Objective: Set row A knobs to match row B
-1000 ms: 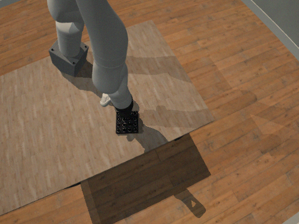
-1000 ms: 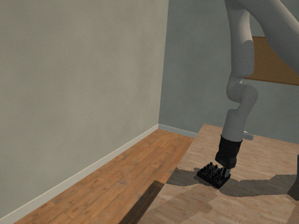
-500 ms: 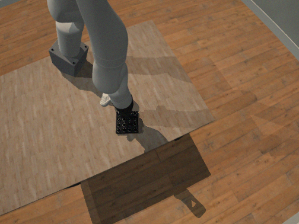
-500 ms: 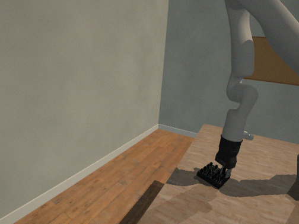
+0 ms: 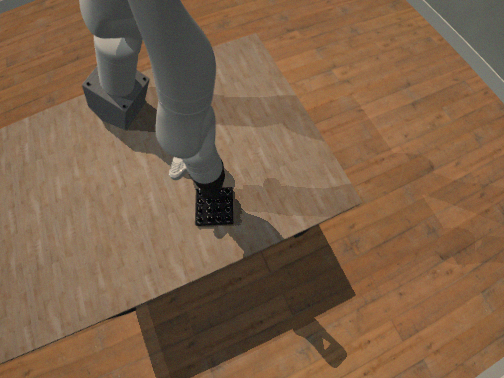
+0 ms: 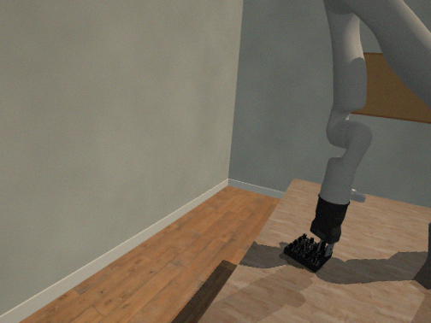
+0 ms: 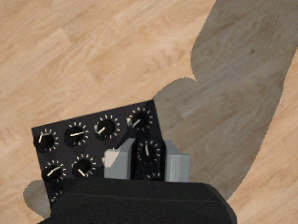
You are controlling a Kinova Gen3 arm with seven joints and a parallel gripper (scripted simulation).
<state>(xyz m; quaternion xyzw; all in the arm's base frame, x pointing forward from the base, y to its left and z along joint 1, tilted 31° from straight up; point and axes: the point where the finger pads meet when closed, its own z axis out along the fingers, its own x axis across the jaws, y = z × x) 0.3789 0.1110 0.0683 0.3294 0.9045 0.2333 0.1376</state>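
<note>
Gripper (image 5: 211,186) (image 6: 326,251) (image 7: 149,153) spread, low over knob box (image 5: 214,224) (image 6: 315,267) (image 7: 95,145). I judge: aligning on a row A knob; next, centre, close gently, twist toward row B's mark.
</note>
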